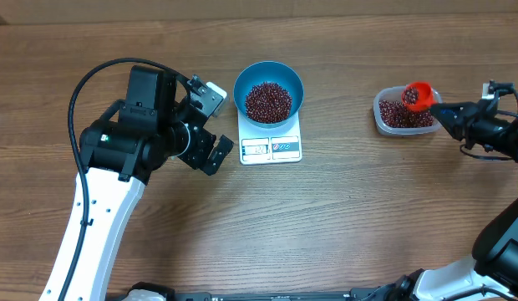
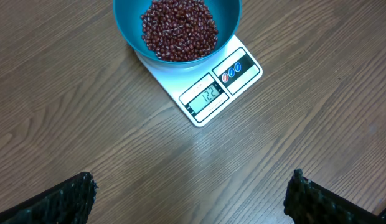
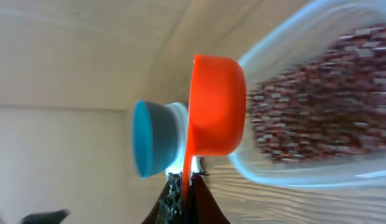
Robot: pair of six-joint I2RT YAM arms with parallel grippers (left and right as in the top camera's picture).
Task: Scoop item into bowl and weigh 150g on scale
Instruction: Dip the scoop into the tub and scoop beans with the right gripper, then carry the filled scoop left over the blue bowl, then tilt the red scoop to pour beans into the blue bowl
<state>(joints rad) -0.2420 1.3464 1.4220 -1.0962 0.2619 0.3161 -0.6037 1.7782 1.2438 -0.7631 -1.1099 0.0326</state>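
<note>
The blue bowl (image 1: 241, 84) stands on the white kitchen scale (image 1: 271, 150), in the middle of the wooden counter (image 1: 368, 209), and red-brown beans (image 1: 268, 101) lie in it. The scale display (image 2: 207, 96) reads 122. The left end effector (image 1: 213, 124) is released, just beside the scale. The right end effector (image 1: 454, 113) is clenched on the handle of an orange scoop (image 1: 418, 95) with beans in it, over the clear plastic tub (image 1: 383, 121).
</note>
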